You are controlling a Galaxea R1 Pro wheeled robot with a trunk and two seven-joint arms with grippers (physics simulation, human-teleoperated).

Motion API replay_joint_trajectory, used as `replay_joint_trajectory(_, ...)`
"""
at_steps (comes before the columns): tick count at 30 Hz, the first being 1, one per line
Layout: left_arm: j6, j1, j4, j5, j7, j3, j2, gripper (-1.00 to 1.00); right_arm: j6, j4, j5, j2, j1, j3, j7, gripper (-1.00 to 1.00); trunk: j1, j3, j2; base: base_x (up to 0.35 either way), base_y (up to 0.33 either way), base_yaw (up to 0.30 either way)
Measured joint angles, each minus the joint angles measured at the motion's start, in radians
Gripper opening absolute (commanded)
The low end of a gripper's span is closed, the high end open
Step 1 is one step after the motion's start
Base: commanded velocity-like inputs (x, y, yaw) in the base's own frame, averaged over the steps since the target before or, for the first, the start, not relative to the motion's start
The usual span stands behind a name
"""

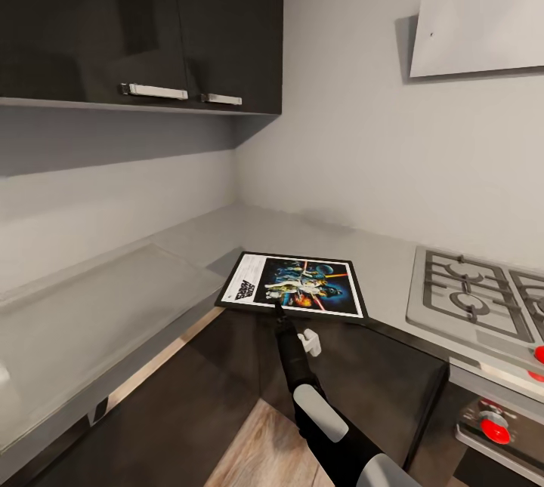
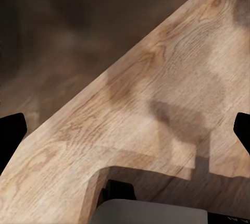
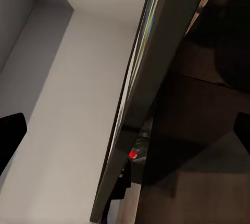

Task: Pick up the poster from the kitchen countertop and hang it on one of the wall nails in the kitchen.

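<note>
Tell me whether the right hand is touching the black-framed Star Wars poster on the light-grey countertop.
Cannot tell. In the head view the right hand reaches the poster's near edge, but its fingertips blur into the black frame; the right wrist view shows the frame edge between wide-spread fingers, contact unclear.

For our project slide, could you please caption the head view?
Right gripper reaching the near edge of the poster lying on the kitchen countertop beside the stove.

Head high over poster (image 1: 295,287) — right wrist edge-on
</note>
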Motion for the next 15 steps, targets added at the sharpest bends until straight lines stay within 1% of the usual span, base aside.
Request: replay_joint_trajectory(15,0.000,0.000,0.000,0.000,0.000,0.000,0.000,1.00,0.002,0.000,0.000,0.000,0.000,0.000,0.002,1.00,0.000,0.000,0.000,0.000,0.000,0.000)
